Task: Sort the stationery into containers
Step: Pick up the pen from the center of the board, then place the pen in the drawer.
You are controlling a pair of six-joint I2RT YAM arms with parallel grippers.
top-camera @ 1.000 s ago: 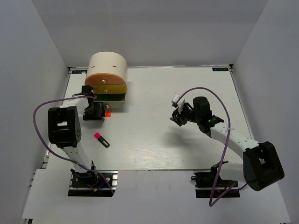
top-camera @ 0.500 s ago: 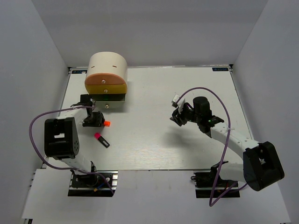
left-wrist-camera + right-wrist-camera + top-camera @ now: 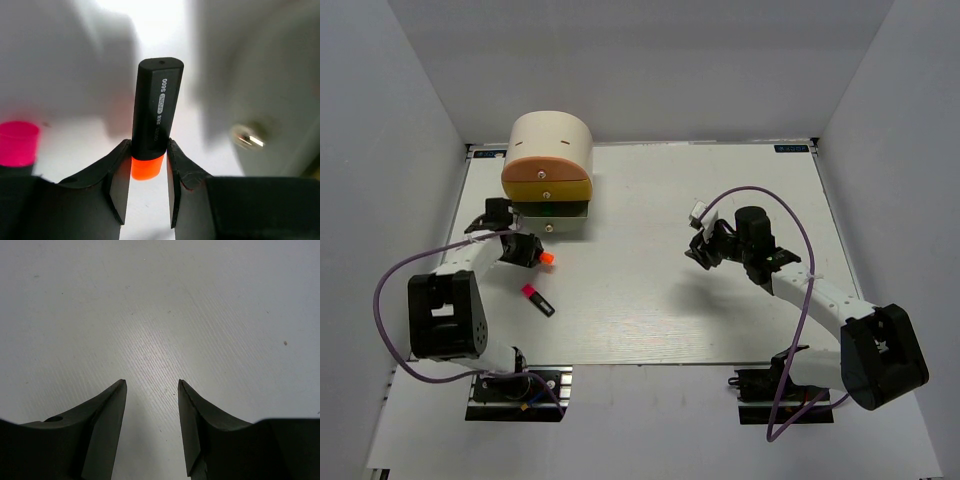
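My left gripper (image 3: pixel 530 252) is shut on the black marker with the orange cap (image 3: pixel 547 258), just in front of the cream round cabinet (image 3: pixel 552 140). In the left wrist view the left gripper (image 3: pixel 148 150) clamps the orange-capped marker (image 3: pixel 156 105) near its cap, and the black body points away. The pink-capped marker (image 3: pixel 537 299) lies on the table nearer the arm bases, and its cap shows in the left wrist view (image 3: pixel 17 150). My right gripper (image 3: pixel 705 250) is open and empty over bare table, also in the right wrist view (image 3: pixel 151 385).
The cabinet's orange drawer (image 3: pixel 546 168) and yellow drawer (image 3: pixel 548 188) are closed. The darker lowest drawer (image 3: pixel 556 210) sticks out a little, with something green in it. A blurred drawer knob (image 3: pixel 246 138) shows at right in the left wrist view. Grey walls enclose the table.
My left gripper has drawn a little back from the cabinet with the orange-capped marker, and the left arm's elbow has swung toward the table's near edge. The right arm has barely moved.
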